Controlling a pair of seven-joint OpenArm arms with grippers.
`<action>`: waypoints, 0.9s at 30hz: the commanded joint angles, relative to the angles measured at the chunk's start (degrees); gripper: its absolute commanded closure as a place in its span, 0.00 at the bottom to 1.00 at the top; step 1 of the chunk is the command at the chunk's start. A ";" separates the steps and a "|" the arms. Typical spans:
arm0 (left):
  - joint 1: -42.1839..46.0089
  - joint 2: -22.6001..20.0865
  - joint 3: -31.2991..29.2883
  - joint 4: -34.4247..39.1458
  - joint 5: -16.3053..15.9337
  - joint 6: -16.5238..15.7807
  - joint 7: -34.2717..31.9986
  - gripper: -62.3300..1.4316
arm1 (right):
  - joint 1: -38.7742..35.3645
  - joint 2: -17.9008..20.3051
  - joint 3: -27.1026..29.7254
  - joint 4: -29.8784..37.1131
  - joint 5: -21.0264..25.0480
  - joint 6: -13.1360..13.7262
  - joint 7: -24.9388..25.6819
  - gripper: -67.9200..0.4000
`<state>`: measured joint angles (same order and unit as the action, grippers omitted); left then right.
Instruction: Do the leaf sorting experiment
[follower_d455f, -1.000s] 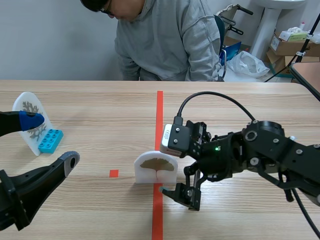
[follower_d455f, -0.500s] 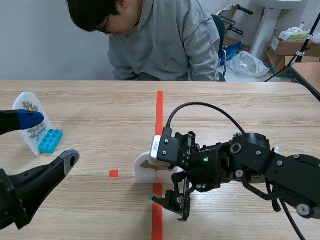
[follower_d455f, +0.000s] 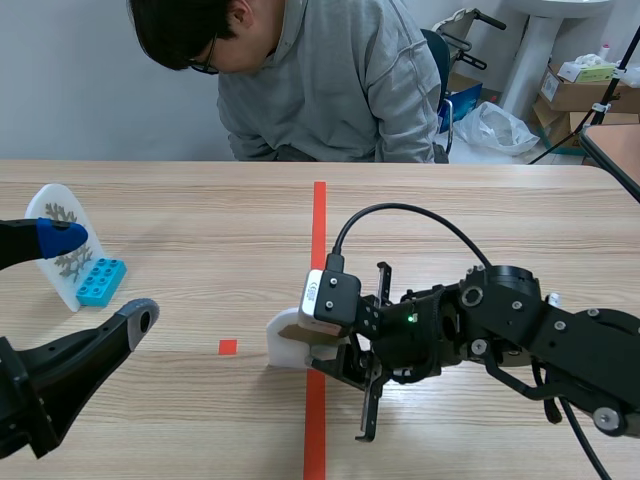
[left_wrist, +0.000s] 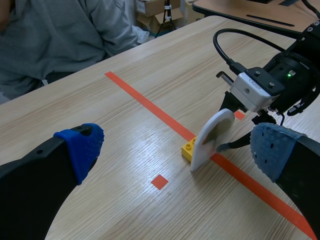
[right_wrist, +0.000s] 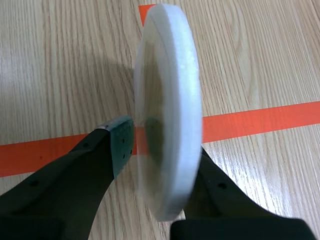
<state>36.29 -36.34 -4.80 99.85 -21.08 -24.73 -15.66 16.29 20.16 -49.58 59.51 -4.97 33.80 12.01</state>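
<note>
At centre tape (follower_d455f: 319, 220), right claw (right_wrist: 161, 155) straddles one of two leaf plaques (right_wrist: 167, 75), grip unclear; left claw (left_wrist: 176, 149) wide open, empty.

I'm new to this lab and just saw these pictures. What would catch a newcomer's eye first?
The white leaf plaque on the table's central orange-red tape line, held in the jaws of the right arm. Then a second plaque with its blue brick at the left, by the open jaws of the left arm, and a person leaning in at the far edge.

Research lab: wooden table (follower_d455f: 480, 210) with orange tape marks (follower_d455f: 319, 220), stacked cardboard boxes (follower_d455f: 580, 88), person (follower_d455f: 320, 90) seated opposite.
</note>
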 joint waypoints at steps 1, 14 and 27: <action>-0.31 0.44 0.22 0.66 -0.55 -0.26 -1.03 0.00 | 0.83 0.15 0.33 0.96 0.61 0.04 1.14 0.85; -0.31 0.44 0.22 0.66 -0.55 -0.28 -1.03 0.00 | 0.68 0.15 0.52 1.55 0.66 0.04 2.01 0.98; -0.28 0.44 0.22 0.66 -0.55 -0.28 -1.01 0.00 | -3.80 1.20 11.61 9.57 5.60 0.66 -2.93 0.98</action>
<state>36.29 -36.32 -4.80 99.85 -21.08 -24.73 -15.66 12.27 20.60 -38.39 68.07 -0.38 34.59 8.62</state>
